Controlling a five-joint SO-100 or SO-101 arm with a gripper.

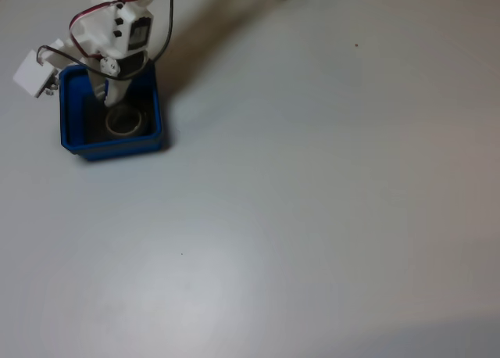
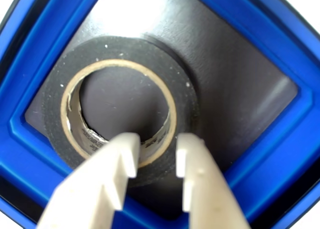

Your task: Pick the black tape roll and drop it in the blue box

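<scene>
The black tape roll (image 2: 120, 51) lies flat on the dark floor of the blue box (image 2: 280, 149), its pale core facing up. My gripper (image 2: 157, 150) hangs just over the roll's near side. Its two white fingers (image 2: 192, 174) stand a little apart, with the roll's wall showing in the gap between them. In the fixed view the box (image 1: 113, 147) sits at the upper left of the table with the roll (image 1: 139, 124) inside it. There the gripper (image 1: 109, 104) reaches down into the box from the white arm above.
The box stands on a plain white table (image 1: 312, 217). A white block on the arm (image 1: 33, 73) overhangs the box's upper left corner, and red and black cables (image 1: 78, 22) loop around the arm. Open tabletop spreads to the right and below.
</scene>
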